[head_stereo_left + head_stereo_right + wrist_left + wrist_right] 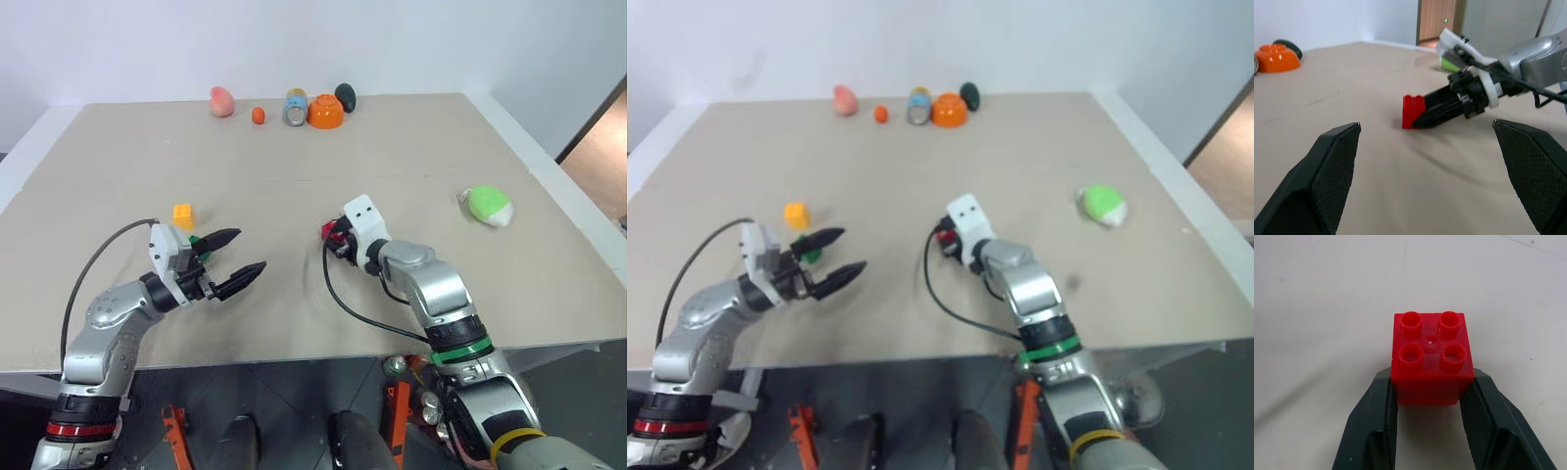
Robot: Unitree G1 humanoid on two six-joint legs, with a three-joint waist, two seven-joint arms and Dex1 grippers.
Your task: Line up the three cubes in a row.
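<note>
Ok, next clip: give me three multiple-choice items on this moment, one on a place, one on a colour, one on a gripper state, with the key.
1. Where does the yellow cube lie?
A. on the table just beyond the left gripper
B. beside the orange bowl
C. between the right gripper's fingers

2. What colour is the cube between the right gripper's fingers?
A. green
B. red
C. yellow

3. How does the left gripper stand?
A. shut on a cube
B. shut, holding nothing
C. open, holding nothing

Key:
1 A, the head views show it on the bare table past the left gripper, far from the orange bowl.
2 B, the right wrist view shows the red cube with a black finger against each side.
3 C, its fingers stand wide apart with nothing between them.
</note>
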